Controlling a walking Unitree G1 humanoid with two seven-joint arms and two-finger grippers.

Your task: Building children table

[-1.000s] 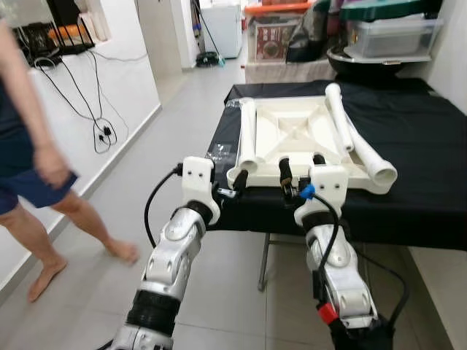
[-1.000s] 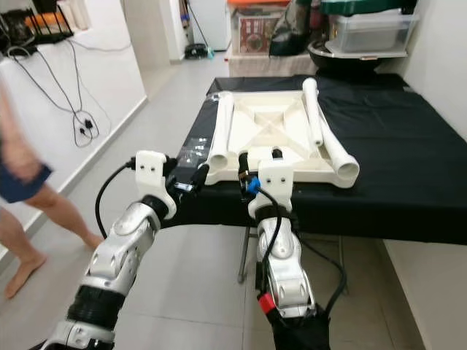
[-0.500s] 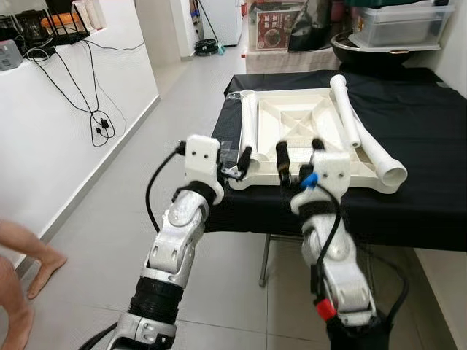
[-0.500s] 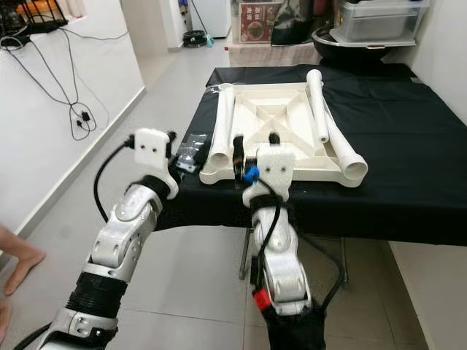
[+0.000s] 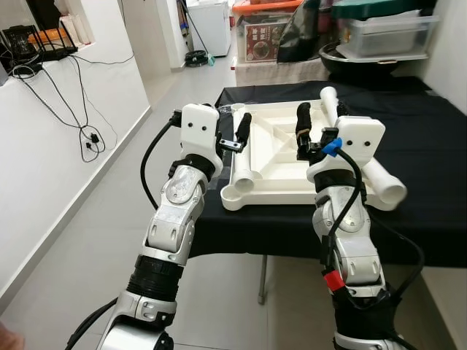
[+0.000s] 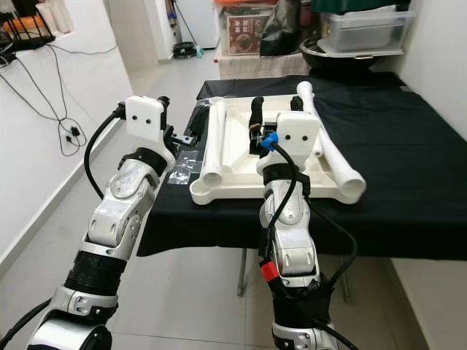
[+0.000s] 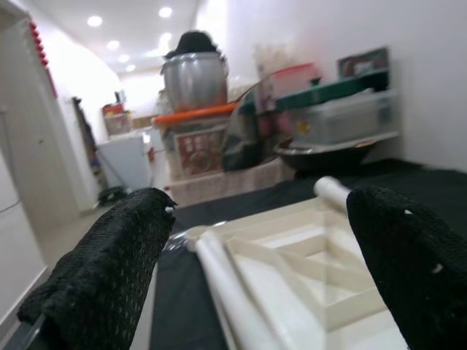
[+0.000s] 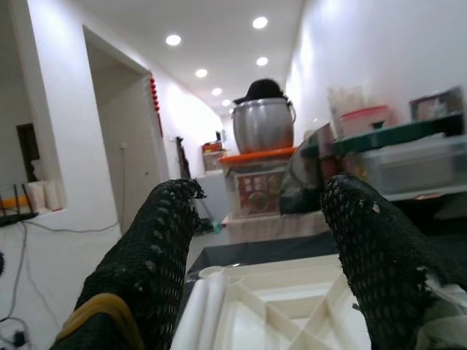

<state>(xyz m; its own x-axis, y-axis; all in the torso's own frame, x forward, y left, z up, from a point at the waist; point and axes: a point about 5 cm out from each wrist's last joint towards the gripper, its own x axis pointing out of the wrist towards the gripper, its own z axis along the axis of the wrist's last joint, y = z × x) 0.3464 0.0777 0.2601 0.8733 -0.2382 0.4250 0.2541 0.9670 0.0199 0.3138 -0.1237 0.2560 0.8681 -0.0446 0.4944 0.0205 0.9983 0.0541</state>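
I'm at the near edge of the bench (image 5: 430, 138), black cloth over it. The upside-down white tabletop (image 5: 273, 157) lies at 12 o'clock, its near corner socket (image 5: 230, 195) right at the bench's near edge. One white leg tube (image 5: 245, 157) lies along the tabletop's 9 o'clock side, two more leg tubes (image 5: 372, 164) along the 3 o'clock side, the outer one poking past the tabletop's near corner.

My left hand (image 5: 241, 131) is raised over the tabletop's 9 o'clock edge, fingers spread, holding nothing. My right hand (image 5: 315, 133) is up over the tabletop's middle, fingers apart, also holding nothing.

Free room: tiled floor (image 5: 95, 219) from 9 to 7 o'clock, bare but for a person at its near left edge, as far as the white wall (image 5: 44, 138) with dangling cables (image 5: 91, 135). Bench cloth is bare at 2 to 3 o'clock. Storage boxes (image 5: 379, 33) and clutter crowd the far end at 12 to 1.

The right eye view shows a small clear bag (image 6: 186, 159) on the cloth just beside the tabletop at 9 o'clock. The wrist views show a steel pot (image 8: 263, 124) on an orange-lidded box (image 7: 193, 117) far back.
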